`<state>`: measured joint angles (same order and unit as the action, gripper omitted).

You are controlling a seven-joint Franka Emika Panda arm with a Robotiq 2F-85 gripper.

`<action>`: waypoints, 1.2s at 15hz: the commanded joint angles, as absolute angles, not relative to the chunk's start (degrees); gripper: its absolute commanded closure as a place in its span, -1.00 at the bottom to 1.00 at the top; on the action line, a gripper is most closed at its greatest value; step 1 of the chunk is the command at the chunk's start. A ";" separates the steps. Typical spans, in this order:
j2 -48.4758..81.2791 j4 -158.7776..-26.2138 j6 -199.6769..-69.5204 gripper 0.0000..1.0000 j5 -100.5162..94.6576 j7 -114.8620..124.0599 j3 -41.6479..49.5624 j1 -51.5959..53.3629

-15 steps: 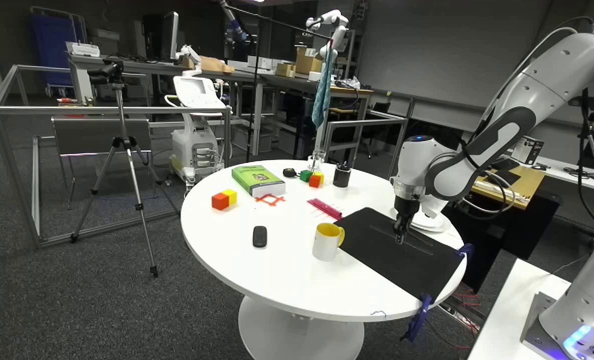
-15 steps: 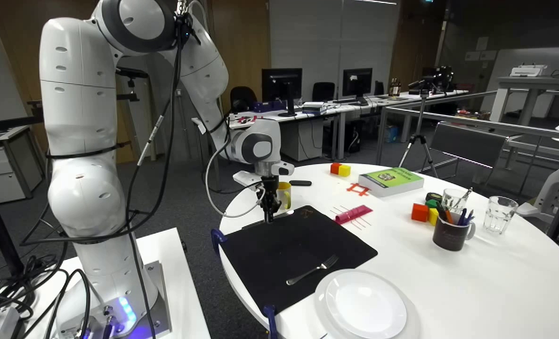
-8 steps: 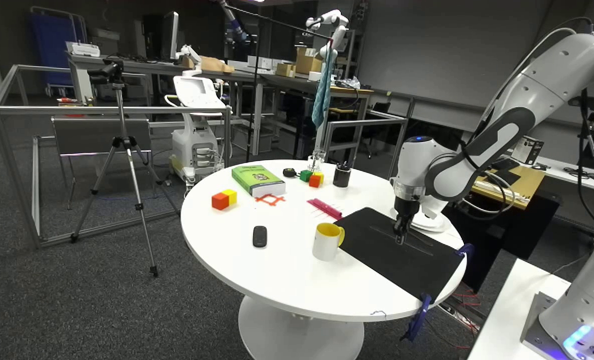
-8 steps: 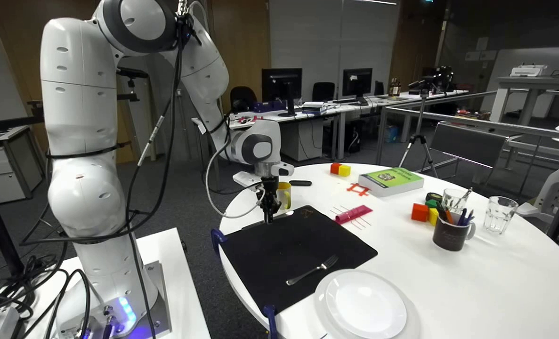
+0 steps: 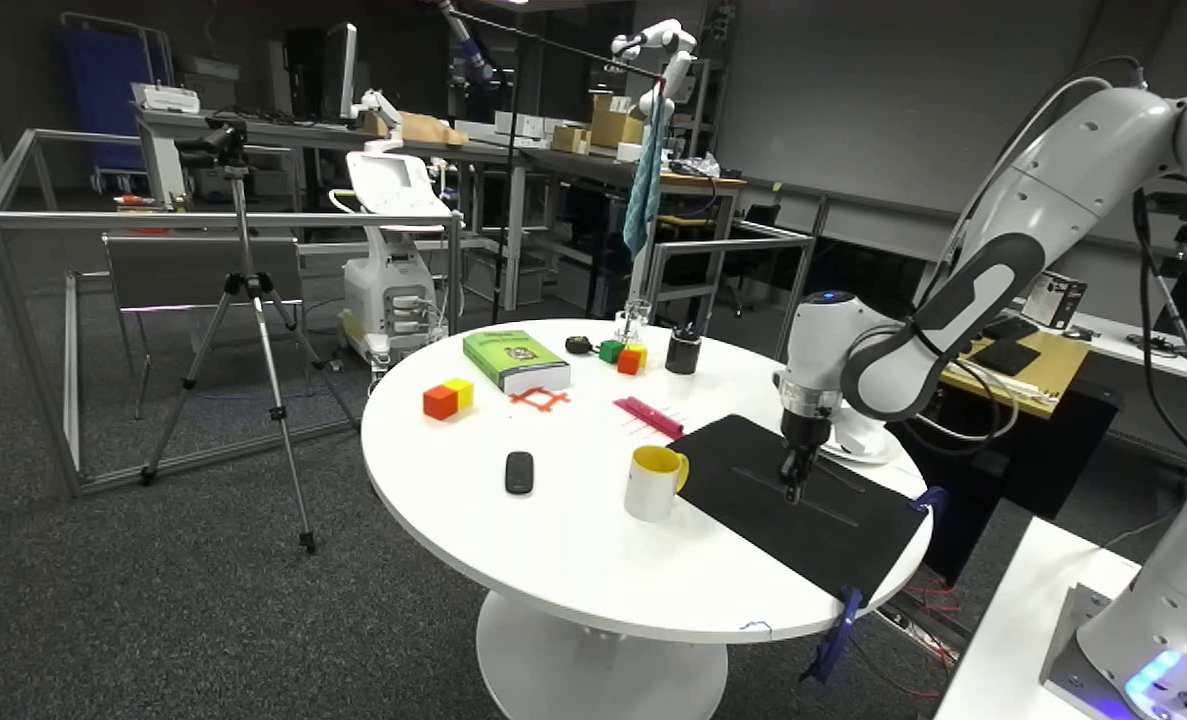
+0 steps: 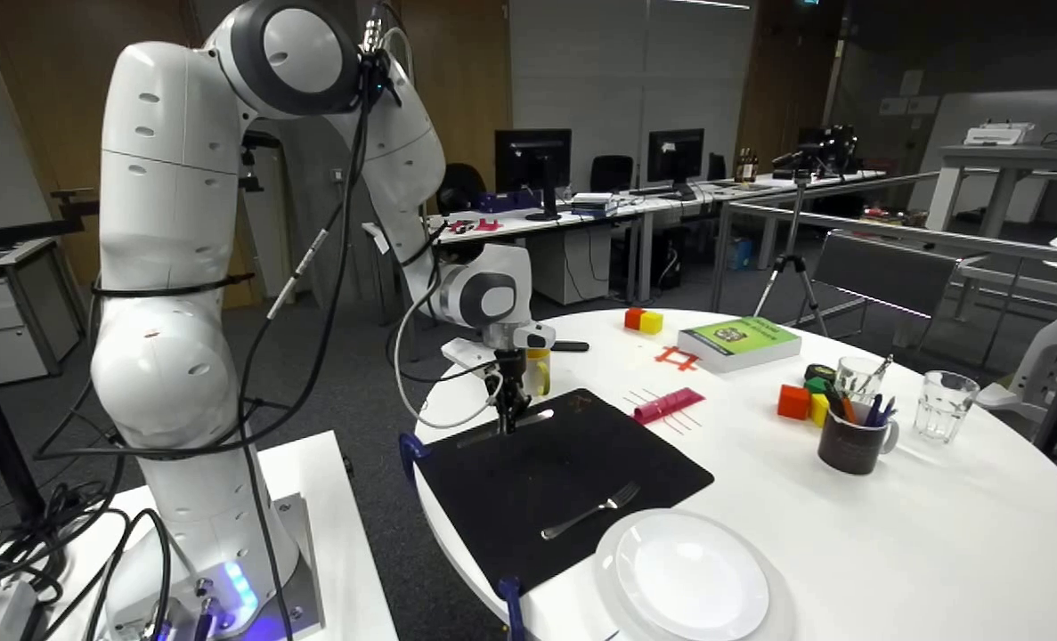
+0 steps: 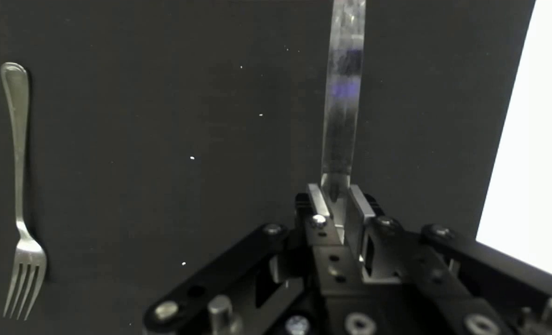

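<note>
1. the gripper (image 7: 337, 197) is pinching a shiny knife (image 7: 343, 125) right of middle in the wrist view, its fingers almost meeting.
2. at far left there, a fork (image 7: 19, 153) is lying well apart, tines toward the bottom, running nearly parallel to the knife.
3. between fork and knife, a broad stretch of black mat (image 7: 187, 116) is spreading.
4. the knife is running lengthwise away from the fingertips, past the top of the view, pads flanking its long sides; whether it is touching the mat, i cannot tell.
5. to its right, a narrower strip of mat is ending in a slanting edge, white table (image 7: 536, 139) showing beyond.
6. in an exterior view, left to right: a yellow-lined mug (image 5: 648, 495) is standing beside the mat, the gripper is hanging low over the mat, white plates (image 5: 885, 448) are sitting partly hidden behind.
</note>
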<state>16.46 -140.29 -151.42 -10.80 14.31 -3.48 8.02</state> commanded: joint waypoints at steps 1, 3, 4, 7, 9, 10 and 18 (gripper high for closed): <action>19.38 -138.91 -153.82 0.93 -10.52 13.91 -2.73 9.21; 20.56 -138.32 -154.41 0.93 -10.14 13.67 -2.69 9.40; 21.19 -138.06 -154.98 0.93 -10.15 13.64 -2.57 9.48; 22.33 -137.28 -155.97 0.93 -10.24 13.44 -2.42 9.68; 23.02 -136.76 -156.80 0.93 -10.21 13.27 -2.39 9.83; 23.19 -136.62 -157.30 0.93 -10.22 13.27 -2.31 10.02; 25.10 -135.57 -159.41 0.93 -9.41 12.32 -2.49 10.47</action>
<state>24.39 -136.14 -157.96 -10.71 14.14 -3.16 9.75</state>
